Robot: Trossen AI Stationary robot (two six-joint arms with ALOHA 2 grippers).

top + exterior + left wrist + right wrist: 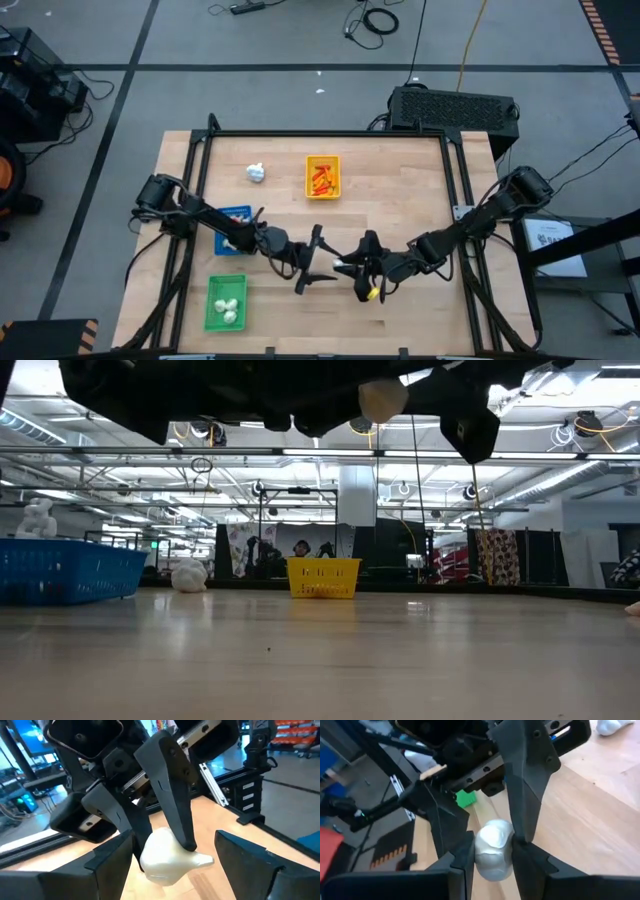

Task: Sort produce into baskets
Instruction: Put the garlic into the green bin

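Nearest, at the left front of the pale wooden surface: a shallow green plastic tray holding a few whitish garlic-like bulbs. Just beyond, mid-surface and raised above the wood: left gripper and right gripper met tip to tip. Right gripper's dark fingers closed on a whitish garlic-shaped toy bulb. Left gripper's fingers spread wide, flanking that same bulb on both sides, not seen to touch it. Bulb hanging clear of the surface in the level view. Farther left, partly under the left arm: a shallow blue plastic tray, something whitish showing above its rim. Farther still: a lone white bulb-like lump lying on bare wood, and to its right a shallow yellow plastic tray filled with slim orange-red pieces.
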